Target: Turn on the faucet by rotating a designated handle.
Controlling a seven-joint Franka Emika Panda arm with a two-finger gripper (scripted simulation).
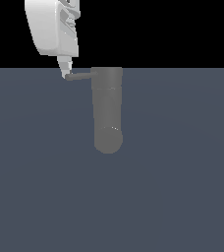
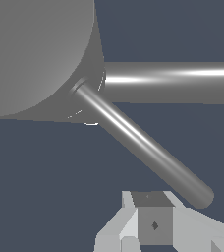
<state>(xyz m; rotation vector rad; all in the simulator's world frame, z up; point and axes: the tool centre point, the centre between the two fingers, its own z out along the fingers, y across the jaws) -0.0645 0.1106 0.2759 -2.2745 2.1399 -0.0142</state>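
Gripper [image 1: 66,75] tip at handle [image 1: 81,76] end on faucet [image 1: 107,110], jaw state can't tell; contact step, next: push rod round

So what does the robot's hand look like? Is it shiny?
The gripper is plain white and pale grey, smooth and blocky, with a rounded white body above that narrows into a slim finger. In the wrist view its finger pad is a flat grey square with a tiny dark diamond mark. No cables show.

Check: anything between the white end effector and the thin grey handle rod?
Nothing. In the exterior view the end effector meets the thin grey handle rod at its free end; wrist view shows no obstruction either.
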